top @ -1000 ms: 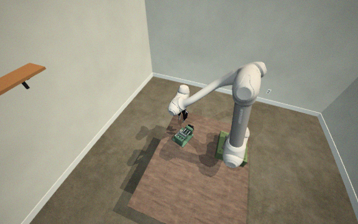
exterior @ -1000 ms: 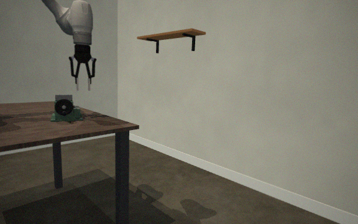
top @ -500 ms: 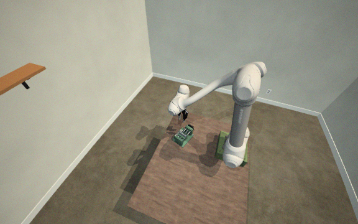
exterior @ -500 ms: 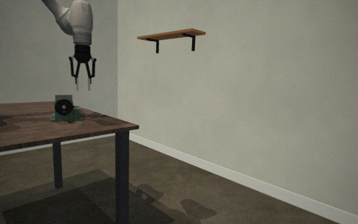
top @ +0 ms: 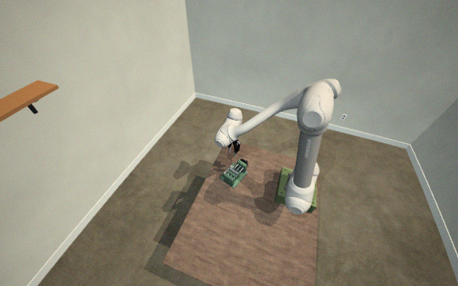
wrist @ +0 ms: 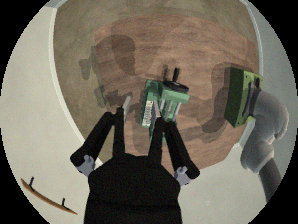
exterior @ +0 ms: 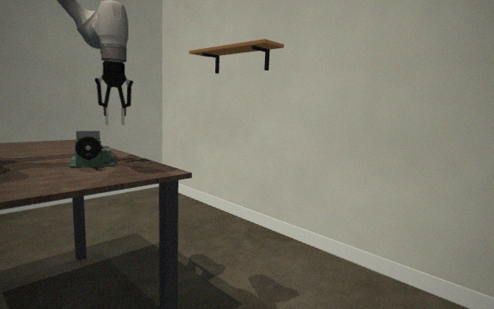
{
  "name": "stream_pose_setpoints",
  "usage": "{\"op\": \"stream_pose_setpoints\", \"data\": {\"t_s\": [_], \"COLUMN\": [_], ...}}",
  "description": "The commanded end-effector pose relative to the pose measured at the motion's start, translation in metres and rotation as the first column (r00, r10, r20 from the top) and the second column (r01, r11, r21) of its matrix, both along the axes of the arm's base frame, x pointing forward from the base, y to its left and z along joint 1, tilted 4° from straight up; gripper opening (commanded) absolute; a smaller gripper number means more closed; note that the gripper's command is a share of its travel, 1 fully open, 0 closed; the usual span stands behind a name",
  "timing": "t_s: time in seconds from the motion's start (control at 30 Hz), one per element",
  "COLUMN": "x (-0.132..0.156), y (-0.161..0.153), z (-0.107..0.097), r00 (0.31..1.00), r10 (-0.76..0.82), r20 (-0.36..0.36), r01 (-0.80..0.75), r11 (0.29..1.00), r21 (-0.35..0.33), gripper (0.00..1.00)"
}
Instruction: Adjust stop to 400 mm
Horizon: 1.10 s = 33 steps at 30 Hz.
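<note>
Dim, soft-shadowed room; wrist view bulges fisheye-round, its edges perhaps slightly blurred.

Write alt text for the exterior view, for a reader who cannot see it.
The gripper hangs in the air above a small green fixture with a black handwheel, fingers partly apart and holding nothing. The fixture sits on a wooden table near a corner; a wooden shelf is mounted on the wall.

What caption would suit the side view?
A gripper hangs partly open above a black handwheel on a wooden table.
</note>
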<state>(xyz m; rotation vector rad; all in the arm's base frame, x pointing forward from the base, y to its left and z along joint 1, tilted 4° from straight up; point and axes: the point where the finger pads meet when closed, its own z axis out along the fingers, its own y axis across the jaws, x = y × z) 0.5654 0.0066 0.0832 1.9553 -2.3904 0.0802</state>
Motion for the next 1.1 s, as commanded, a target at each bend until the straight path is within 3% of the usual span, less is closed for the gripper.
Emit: {"op": "stream_pose_setpoints", "data": {"t_s": [0.0, 0.53, 0.83, 1.07], "x": [0.000, -0.006, -0.102, -0.108], "y": [0.000, -0.003, -0.053, -0.056], "z": [0.000, 0.000, 0.005, 0.005], "r00": [1.000, 1.000, 1.000, 1.000], "r10": [0.000, 0.000, 0.000, 0.000], "r20": [0.000, 0.000, 0.000, 0.000], "r01": [0.000, 0.000, 0.000, 0.000], "r11": [1.000, 1.000, 1.000, 1.000], "r21": [0.000, 0.000, 0.000, 0.000], "gripper": [0.33, 0.33, 0.33, 0.33]}}
